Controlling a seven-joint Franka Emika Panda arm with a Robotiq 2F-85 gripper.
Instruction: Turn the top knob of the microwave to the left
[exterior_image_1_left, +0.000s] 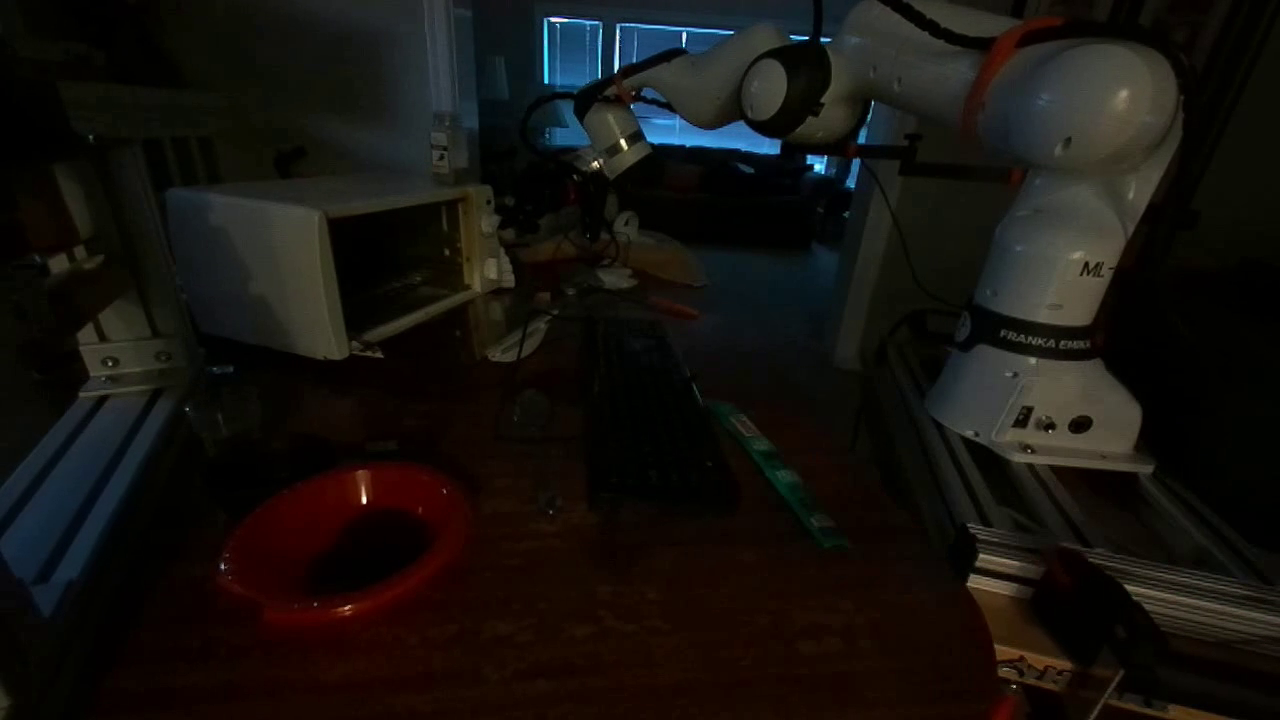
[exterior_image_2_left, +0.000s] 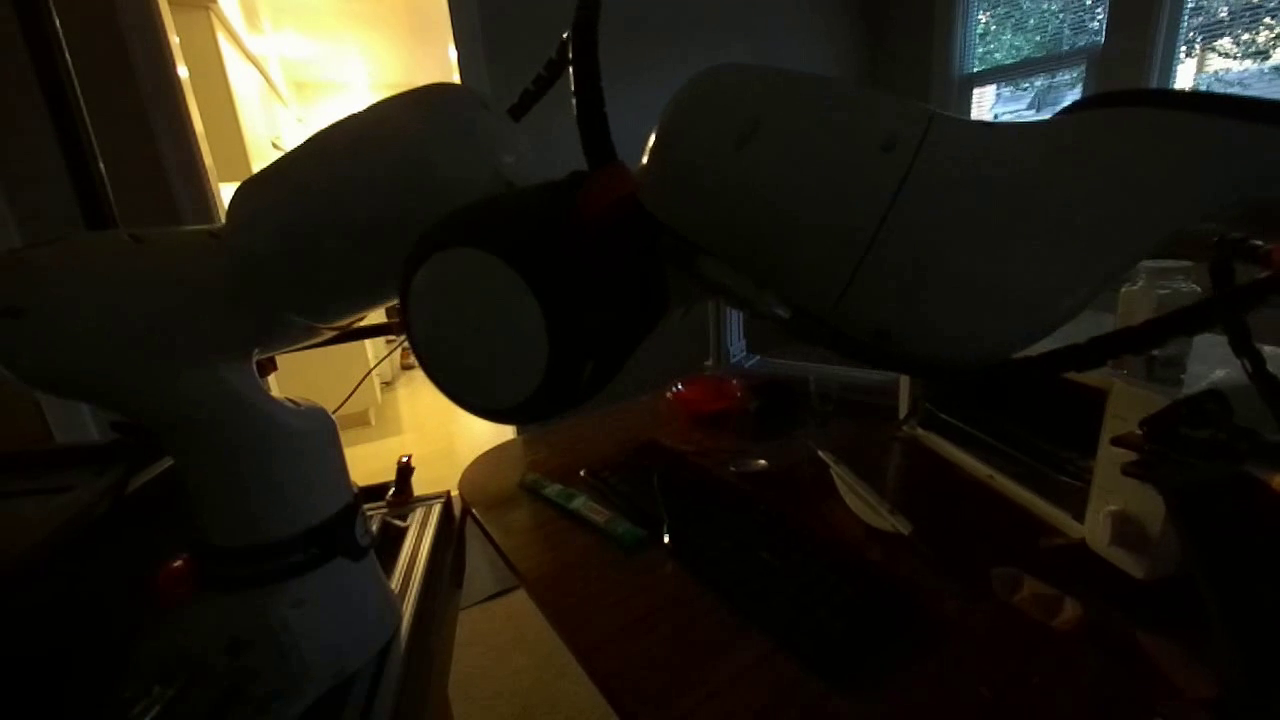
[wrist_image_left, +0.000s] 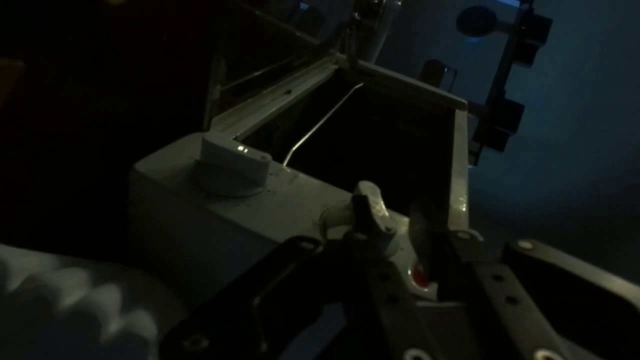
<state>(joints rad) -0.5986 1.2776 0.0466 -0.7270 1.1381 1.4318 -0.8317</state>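
Close by the tool (wrist_image_left: 394, 225) sits a microwave knob (wrist_image_left: 378, 204).

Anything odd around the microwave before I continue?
The microwave has its door open, which this job shouldn't need. In the wrist view, the knob farther from the jaws has dark specks around its base, perhaps grime. Dim light may hide more.

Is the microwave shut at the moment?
No, in an exterior view the microwave stands open at the front, with its dark inside showing.
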